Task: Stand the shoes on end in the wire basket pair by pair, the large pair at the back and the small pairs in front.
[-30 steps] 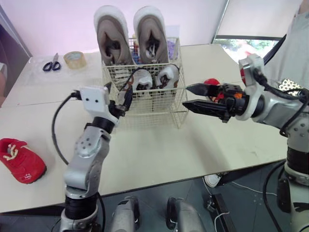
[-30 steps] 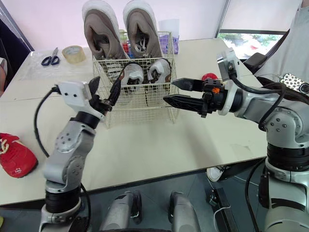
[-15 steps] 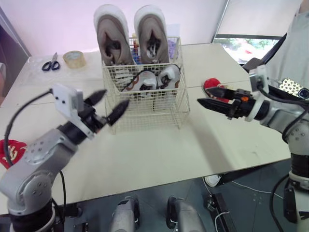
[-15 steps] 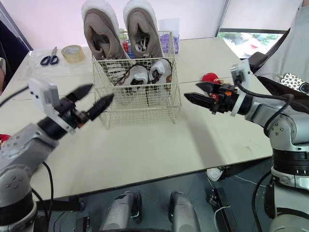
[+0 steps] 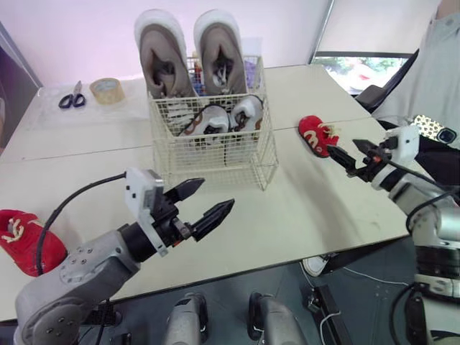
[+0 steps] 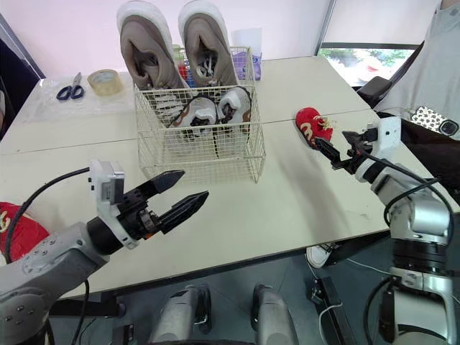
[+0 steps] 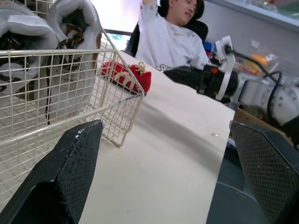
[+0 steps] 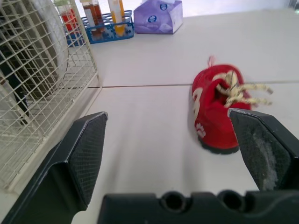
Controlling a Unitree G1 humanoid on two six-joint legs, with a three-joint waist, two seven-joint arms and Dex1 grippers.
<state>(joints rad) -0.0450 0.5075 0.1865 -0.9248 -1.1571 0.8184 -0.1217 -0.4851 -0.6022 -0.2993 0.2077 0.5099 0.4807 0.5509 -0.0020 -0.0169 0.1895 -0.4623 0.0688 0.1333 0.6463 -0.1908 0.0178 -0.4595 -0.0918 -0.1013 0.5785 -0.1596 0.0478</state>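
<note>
The wire basket (image 5: 215,154) stands mid-table. A large tan pair (image 5: 164,57) stands on end at its back, and a small white-and-brown pair (image 5: 228,117) stands in front. One small red shoe (image 5: 317,134) lies right of the basket; its mate, another red shoe (image 5: 26,241), lies at the table's left edge. My right gripper (image 5: 346,153) is open, a short way right of the near red shoe (image 8: 217,112) and pointing at it without touching. My left gripper (image 5: 217,194) hangs open and empty over the table's front, short of the basket (image 7: 70,93).
Scissors (image 5: 70,97) and a tape roll (image 5: 106,90) lie at the back left. A purple tissue pack (image 8: 158,16) and a tube rack (image 8: 96,21) sit behind the basket. A person (image 5: 438,65) sits at the right beyond the table, a phone (image 5: 439,133) nearby.
My left gripper drew back from the basket's front wall toward the table's near edge. My right gripper pulled away to the right and now sits beside the red shoe.
</note>
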